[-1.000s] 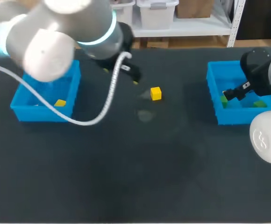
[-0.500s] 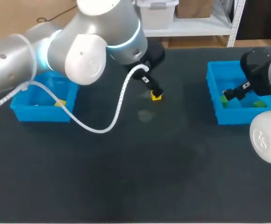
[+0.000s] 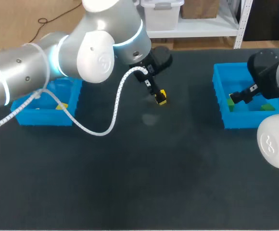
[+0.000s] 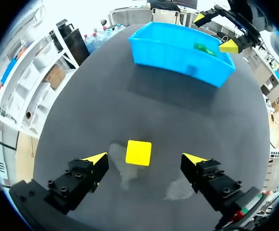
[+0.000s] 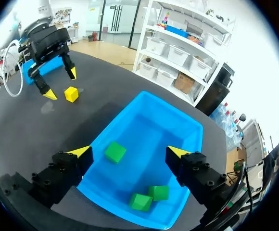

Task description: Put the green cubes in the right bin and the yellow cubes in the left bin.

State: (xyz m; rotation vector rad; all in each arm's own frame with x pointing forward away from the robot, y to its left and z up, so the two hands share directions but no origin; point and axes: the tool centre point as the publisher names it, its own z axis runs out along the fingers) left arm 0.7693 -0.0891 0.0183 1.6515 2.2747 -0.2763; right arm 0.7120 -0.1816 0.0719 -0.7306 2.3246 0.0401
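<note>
Two-arm robot sorting cubes on a dark tabletop (image 3: 130,183). Nearest, by the L edge, the blue L bin (image 3: 43,118) holds one binned yellow cube (image 3: 61,106). By the R edge the blue R bin (image 3: 220,98) holds three green cubes (image 5: 114,151), w/ the R gripper (image 5: 130,151) hanging above them, fingers spread, gripping nothing, same as 1 s ago. Slightly farther, approx mid-tabletop toward the far edge, the loose yellow cube (image 4: 138,152) lies flat on the surface. Change: 1 s ago the L gripper (image 4: 145,159) was off to the cube's L-bin side, not around it. Since then it has swung over and dropped, & now its yellow-tipped fingers (image 4: 97,159) hang spread above the cube, so released, not grasping. Cube itself hasn't shifted. Meaning: approach isn't done yet; lowering to the cube, closing, lifting & carrying to the L bin remain, & this seems the last loose cube. Hard to make out: from above, the L arm (image 3: 96,53) covers the L bin's far part and part of the loose cube, so more cubes there can't be ruled out. The R arm (image 3: 274,82) masks part of the R bin. Those L fingers don't touch the tabletop.
</note>
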